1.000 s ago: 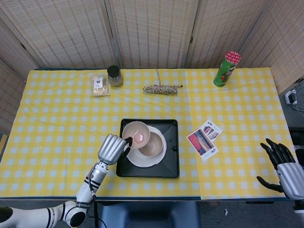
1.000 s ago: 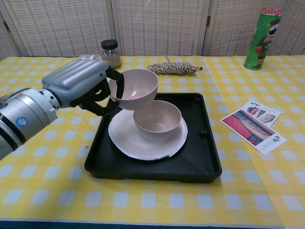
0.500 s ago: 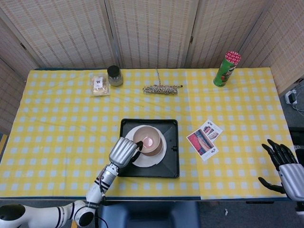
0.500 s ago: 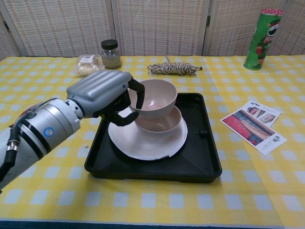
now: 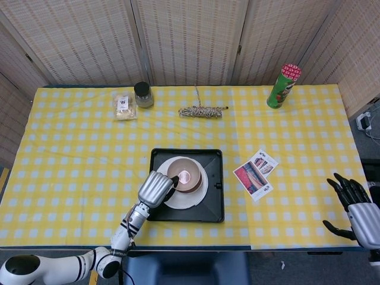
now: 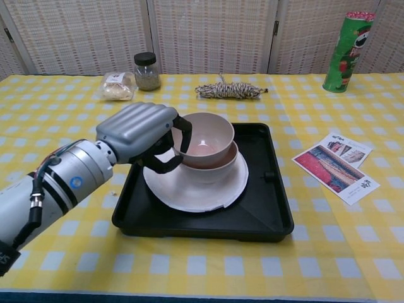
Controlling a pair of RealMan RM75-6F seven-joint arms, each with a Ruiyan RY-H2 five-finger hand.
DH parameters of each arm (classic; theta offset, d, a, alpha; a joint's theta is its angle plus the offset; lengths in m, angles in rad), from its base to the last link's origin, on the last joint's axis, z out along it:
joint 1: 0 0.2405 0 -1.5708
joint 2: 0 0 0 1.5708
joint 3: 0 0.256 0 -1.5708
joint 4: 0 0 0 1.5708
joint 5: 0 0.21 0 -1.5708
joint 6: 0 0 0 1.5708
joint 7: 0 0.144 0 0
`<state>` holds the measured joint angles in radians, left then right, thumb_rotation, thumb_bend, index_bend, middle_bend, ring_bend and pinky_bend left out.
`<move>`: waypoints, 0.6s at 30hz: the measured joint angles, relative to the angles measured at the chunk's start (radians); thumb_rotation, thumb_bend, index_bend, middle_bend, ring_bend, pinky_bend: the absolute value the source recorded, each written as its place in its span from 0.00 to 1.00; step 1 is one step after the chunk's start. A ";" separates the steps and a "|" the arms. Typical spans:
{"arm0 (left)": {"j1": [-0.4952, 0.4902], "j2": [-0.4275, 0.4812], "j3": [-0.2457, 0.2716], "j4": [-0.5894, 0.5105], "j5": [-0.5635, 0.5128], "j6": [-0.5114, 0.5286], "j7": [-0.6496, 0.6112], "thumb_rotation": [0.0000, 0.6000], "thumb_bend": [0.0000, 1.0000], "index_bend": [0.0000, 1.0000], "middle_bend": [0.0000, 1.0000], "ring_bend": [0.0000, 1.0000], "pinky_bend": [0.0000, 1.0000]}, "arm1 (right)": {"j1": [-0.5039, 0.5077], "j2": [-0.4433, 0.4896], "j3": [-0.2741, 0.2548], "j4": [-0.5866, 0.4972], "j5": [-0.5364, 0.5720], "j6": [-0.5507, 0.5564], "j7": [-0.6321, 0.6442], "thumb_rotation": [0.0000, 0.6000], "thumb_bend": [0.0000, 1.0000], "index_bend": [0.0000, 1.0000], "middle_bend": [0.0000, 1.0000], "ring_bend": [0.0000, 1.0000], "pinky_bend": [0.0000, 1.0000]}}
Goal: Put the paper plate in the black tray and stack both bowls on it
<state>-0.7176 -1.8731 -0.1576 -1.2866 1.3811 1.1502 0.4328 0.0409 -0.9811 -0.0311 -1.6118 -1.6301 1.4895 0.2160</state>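
Bowls are only partly nested on the paper plate (image 6: 196, 189) inside the black tray (image 6: 259, 208), the left hand (image 6: 142, 136) gripping the upper bowl (image 6: 205, 139), leaving only the last lowering and release.

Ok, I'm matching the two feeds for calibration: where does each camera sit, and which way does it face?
Head view: high above the near table edge, looking steeply down on the whole table; shows the left hand and right hand.
Chest view: low at the near edge, facing across toward the screen wall; shows only the left hand and forearm.
Shared: black tray, paper plate, both bowls, the left hand.
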 measured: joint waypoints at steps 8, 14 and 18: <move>0.004 -0.007 0.007 0.008 0.004 -0.005 -0.026 1.00 0.52 0.67 1.00 1.00 1.00 | 0.002 0.001 0.002 -0.002 0.004 -0.002 0.001 1.00 0.24 0.00 0.00 0.00 0.00; 0.012 -0.006 0.014 0.000 -0.001 -0.014 -0.052 1.00 0.52 0.67 1.00 1.00 1.00 | -0.002 0.002 0.001 -0.001 0.000 0.008 0.005 1.00 0.24 0.00 0.00 0.00 0.00; 0.013 -0.016 0.019 0.014 0.000 -0.021 -0.061 1.00 0.52 0.67 1.00 1.00 1.00 | 0.000 0.001 0.002 -0.001 0.002 0.003 0.003 1.00 0.24 0.00 0.00 0.00 0.00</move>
<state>-0.7042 -1.8888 -0.1387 -1.2723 1.3815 1.1293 0.3714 0.0404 -0.9803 -0.0296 -1.6127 -1.6279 1.4928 0.2192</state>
